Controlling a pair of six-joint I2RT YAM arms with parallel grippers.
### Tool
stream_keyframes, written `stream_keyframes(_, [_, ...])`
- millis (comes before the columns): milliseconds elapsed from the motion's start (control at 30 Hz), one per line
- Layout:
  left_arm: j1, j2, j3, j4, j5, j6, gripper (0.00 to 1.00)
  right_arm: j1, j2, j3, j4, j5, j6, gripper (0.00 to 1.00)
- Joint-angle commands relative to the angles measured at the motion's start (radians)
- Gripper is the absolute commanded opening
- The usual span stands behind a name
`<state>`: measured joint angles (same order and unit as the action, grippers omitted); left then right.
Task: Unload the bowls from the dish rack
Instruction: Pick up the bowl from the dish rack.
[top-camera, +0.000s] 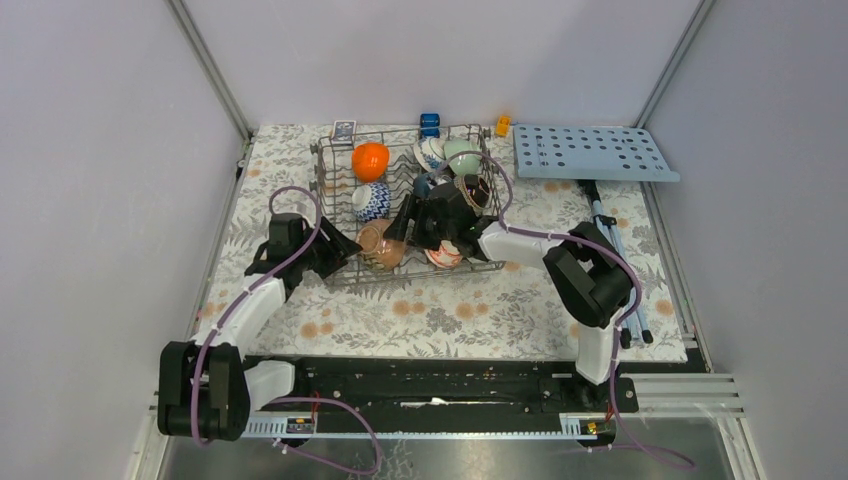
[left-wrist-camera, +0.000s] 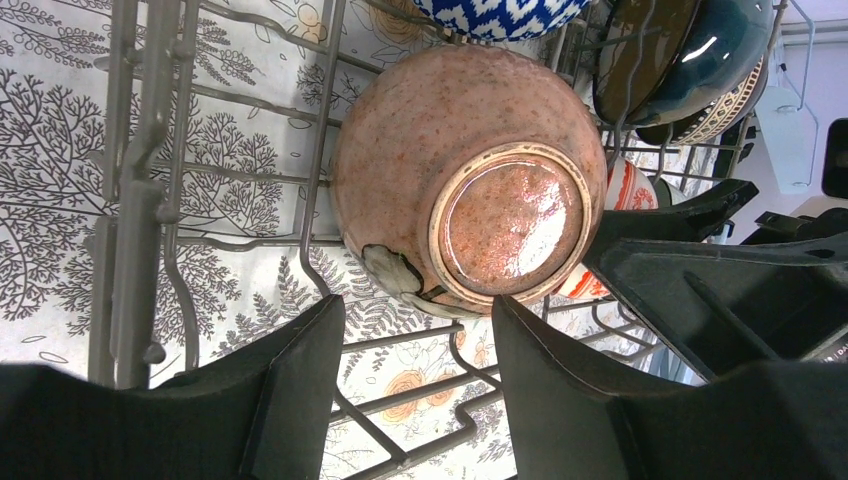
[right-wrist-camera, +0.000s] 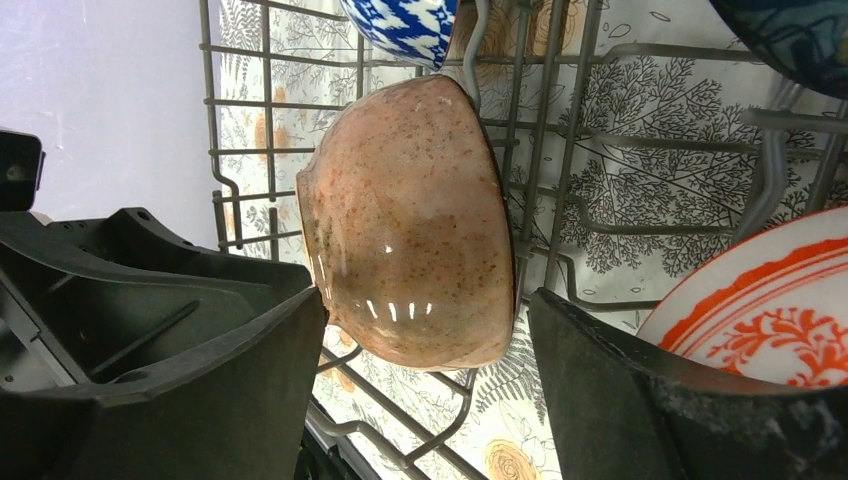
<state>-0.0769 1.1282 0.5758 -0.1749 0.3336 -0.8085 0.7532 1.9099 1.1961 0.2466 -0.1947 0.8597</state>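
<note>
Both hands are at the same bowl. The speckled brown bowl (top-camera: 380, 245) stands on edge between the tines in the near left corner of the rack (top-camera: 322, 185), with its foot turned left. The rack sits on the flowered worktop (top-camera: 450, 310), towards the far side.

My left hand (left-wrist-camera: 415, 310) is at that near left corner and points at the bowl's foot. Its fingers (left-wrist-camera: 300, 390) are spread partway and hold nothing. The bowl's lower edge lies just beyond their tips, and I cannot tell whether it touches them.

My right hand (right-wrist-camera: 425, 310) reaches in from the right and straddles the same bowl, wide open. One finger (right-wrist-camera: 250, 390) is by the foot side and the other by the rim, where a thin gap shows. I cannot tell whether the foot side is touching, and the hand is not clamped on the bowl.

A blue-and-white bowl (top-camera: 371, 200) stands just behind the brown one, with an orange bowl (top-camera: 370, 160) farther back. A red-and-white bowl (right-wrist-camera: 770, 310) sits just to the right, beside my right finger.
</note>
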Motion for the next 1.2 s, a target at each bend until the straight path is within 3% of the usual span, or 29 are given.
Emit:
stream_keyframes(0, [-0.003, 0.017, 0.033, 0.031, 0.013, 0.02, 0.61, 0.013, 0.024, 0.045, -0.014, -0.039, -0.028, 0.8])
stream_keyframes(500, [-0.003, 0.051, 0.028, 0.046, 0.015, 0.022, 0.61, 0.018, 0.054, 0.028, 0.091, -0.119, 0.036, 0.72])
stream_keyframes(1167, [-0.003, 0.051, 0.055, 0.012, -0.038, 0.033, 0.59, 0.018, 0.092, -0.042, 0.373, -0.19, 0.172, 0.65])
